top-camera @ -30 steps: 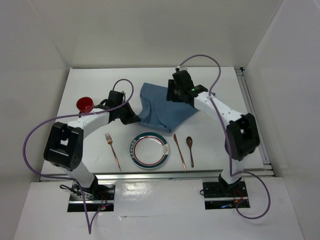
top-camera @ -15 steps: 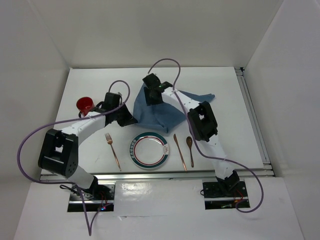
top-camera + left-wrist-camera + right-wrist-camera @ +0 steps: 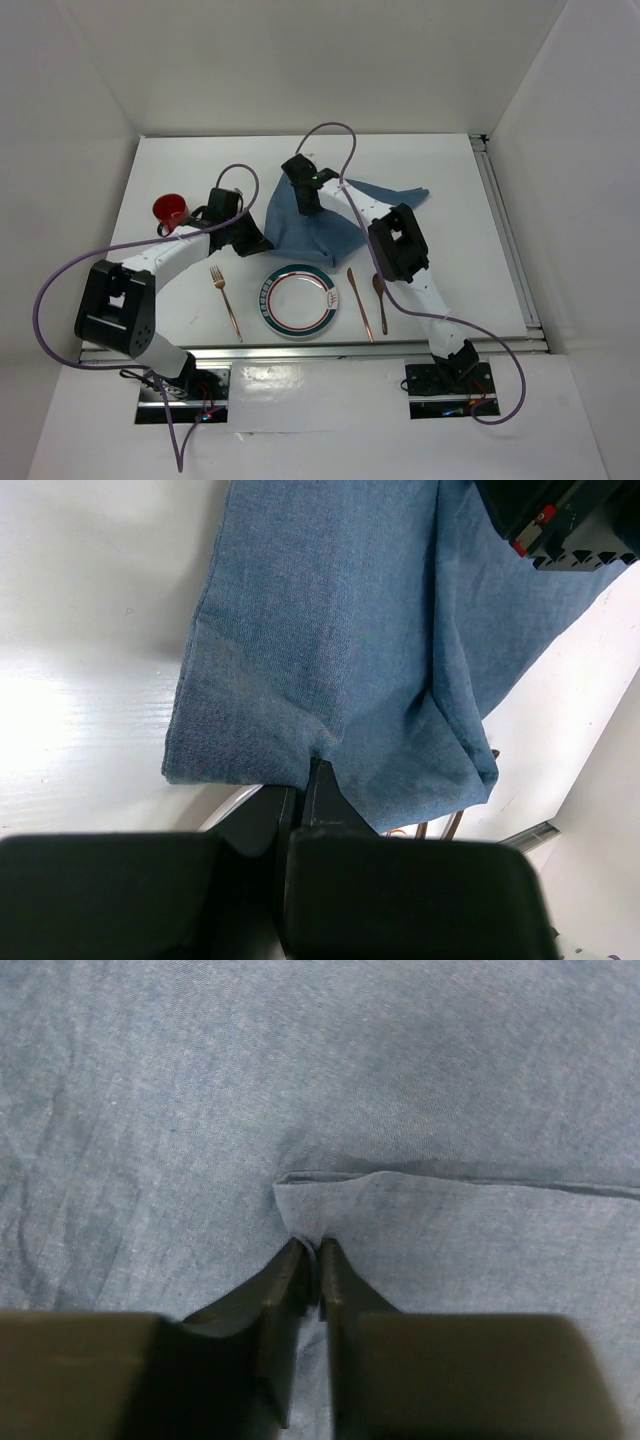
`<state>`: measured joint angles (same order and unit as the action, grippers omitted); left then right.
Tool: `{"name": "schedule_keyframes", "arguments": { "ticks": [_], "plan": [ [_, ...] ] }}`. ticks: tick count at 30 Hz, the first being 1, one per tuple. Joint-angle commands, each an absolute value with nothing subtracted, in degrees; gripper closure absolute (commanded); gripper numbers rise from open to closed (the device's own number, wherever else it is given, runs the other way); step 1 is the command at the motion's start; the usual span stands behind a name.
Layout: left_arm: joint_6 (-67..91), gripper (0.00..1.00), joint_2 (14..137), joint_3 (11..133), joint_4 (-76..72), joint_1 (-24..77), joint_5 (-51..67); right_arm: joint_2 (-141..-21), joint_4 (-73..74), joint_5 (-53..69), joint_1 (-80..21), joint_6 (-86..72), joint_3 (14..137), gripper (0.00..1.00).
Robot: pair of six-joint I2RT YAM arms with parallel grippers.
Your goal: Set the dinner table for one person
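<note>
Cloth dominates the overhead view: the blue placemat [image 3: 335,230] lies bunched on the white surface [image 3: 445,240], at twelve o'clock from the plate [image 3: 298,300], with its long axis running roughly from eight o'clock to two o'clock. The left end effector [image 3: 262,243] meets its near-left corner at about eight o'clock. The right end effector [image 3: 310,208] comes down on its upper-left part at about eleven o'clock, so both grips crowd one side while the two o'clock tip lies free. A fork [image 3: 226,301] sits at nine o'clock of the plate, a knife [image 3: 361,304] and spoon [image 3: 381,298] at three o'clock, and a red cup [image 3: 169,209] at ten o'clock. From the left wrist, the left end effector [image 3: 303,780] is pinched narrow on the hem of the placemat [image 3: 330,630], whose folds run away toward twelve o'clock over the surface [image 3: 90,600]. From the right wrist, the right end effector [image 3: 318,1250] is likewise closed tight on a raised crease of the placemat [image 3: 300,1070], which fills the picture. Spreading the mat likely turns on that crowding: the right arm, nearer the free end, would need to carry its fold toward three o'clock, away from the left grip.
</note>
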<state>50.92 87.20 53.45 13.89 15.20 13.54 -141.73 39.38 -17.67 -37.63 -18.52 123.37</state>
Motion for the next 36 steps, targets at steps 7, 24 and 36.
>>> {"name": "schedule_keyframes", "arguments": {
  "ticks": [7,24,36],
  "plan": [
    [49.7,1.00,85.1,53.3,13.6,14.9,12.8,-129.6,38.1,-12.8,-33.1,-23.5,120.8,1.00],
    [45.2,1.00,85.7,79.4,23.4,11.3,14.8,-93.7,30.1,-5.6,-17.9,-32.1,102.2,1.00],
    [39.5,1.00,78.7,101.2,32.4,7.3,18.6,-72.4,28.5,-12.5,-16.5,-27.7,99.2,1.00]
  ]
}}
